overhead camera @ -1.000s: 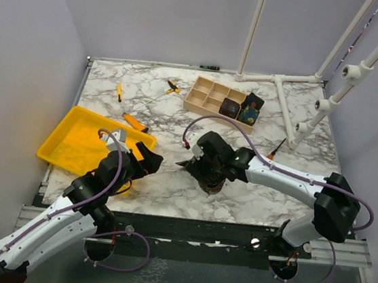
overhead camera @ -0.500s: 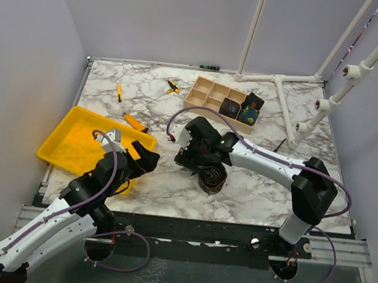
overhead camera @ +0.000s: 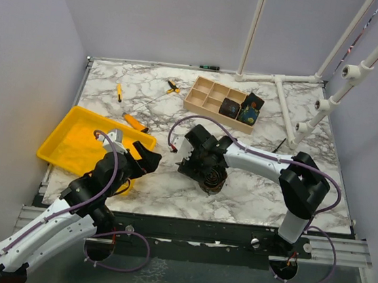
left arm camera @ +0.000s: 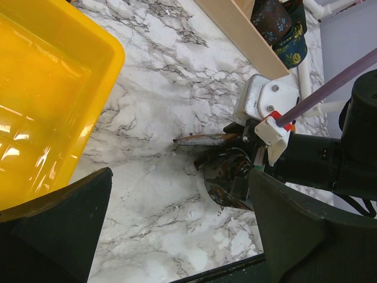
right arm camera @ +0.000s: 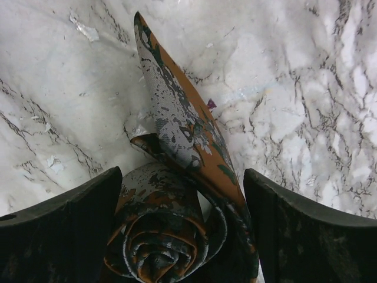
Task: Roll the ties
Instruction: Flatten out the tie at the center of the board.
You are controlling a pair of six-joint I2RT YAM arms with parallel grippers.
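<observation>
Right wrist: tie roll (right arm camera: pixel 168 233) sits between parted right hand (right arm camera: pixel 182 227).

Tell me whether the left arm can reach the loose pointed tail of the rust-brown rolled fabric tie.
Probably yes. The left end effector is open, with bare white marble tabletop between it and the tie's pointed tail. The right end effector straddles only the roll.
</observation>
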